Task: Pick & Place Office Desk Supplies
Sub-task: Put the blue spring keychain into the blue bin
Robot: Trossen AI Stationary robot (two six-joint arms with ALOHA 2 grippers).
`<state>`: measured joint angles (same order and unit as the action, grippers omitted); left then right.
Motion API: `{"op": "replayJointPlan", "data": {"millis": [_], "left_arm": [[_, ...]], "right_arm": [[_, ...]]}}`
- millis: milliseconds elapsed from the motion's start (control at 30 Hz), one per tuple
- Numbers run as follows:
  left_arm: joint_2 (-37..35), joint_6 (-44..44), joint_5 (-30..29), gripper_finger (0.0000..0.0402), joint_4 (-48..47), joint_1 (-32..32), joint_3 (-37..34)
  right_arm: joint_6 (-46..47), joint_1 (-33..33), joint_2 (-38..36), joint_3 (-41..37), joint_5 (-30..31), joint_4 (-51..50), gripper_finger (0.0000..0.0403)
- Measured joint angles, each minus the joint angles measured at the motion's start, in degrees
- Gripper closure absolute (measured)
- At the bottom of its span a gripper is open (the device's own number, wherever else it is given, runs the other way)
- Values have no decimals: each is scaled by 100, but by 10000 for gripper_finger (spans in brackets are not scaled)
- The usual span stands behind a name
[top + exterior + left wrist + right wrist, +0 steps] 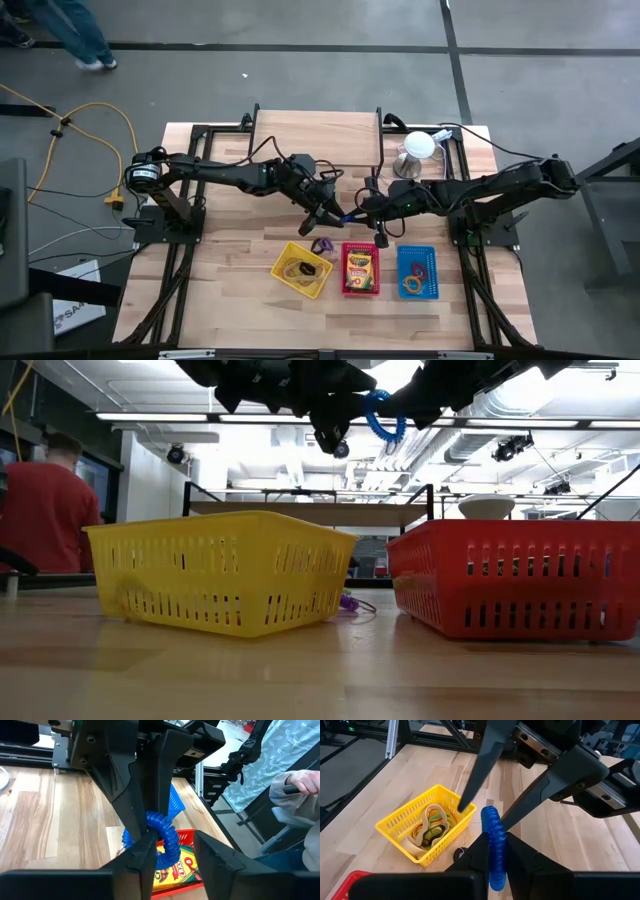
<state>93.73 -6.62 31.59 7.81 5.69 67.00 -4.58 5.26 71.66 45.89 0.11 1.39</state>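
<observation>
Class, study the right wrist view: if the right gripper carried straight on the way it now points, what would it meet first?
Probably the left gripper, whose dark jaws stand just beyond the blue coil ring that the right gripper holds. Past it lies the yellow basket; depth is hard to judge.

Both grippers are crowding the same airspace above the gap between yellow basket (301, 269) and red basket (360, 268): left gripper (331, 215) and right gripper (368, 209) nose to nose, blue coil ring (493, 845) between them. A purple clip (322, 245) is lying below. Bare wood is stretching behind them toward the white dome (417, 146).
</observation>
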Motion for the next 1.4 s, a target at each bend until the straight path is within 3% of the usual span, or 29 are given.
{"op": "replayJointPlan", "data": {"millis": [400,667,833,1233,1400], "left_arm": [[0,31,-15,254,-2,0,0],[0,60,-15,254,-2,0,0],[0,61,-15,254,-2,0,0],[0,75,-15,254,-4,0,0],[0,75,-15,254,-4,0,0]], "right_arm": [[228,7,-58,0,-199,-365,375],[1396,9,-599,-4,-197,-2019,373],[2174,195,-963,-4,-507,-2746,372],[4500,1232,-1218,-2,-1217,-4407,372],[5135,1701,-1218,-2,-1224,-4562,372]]}}
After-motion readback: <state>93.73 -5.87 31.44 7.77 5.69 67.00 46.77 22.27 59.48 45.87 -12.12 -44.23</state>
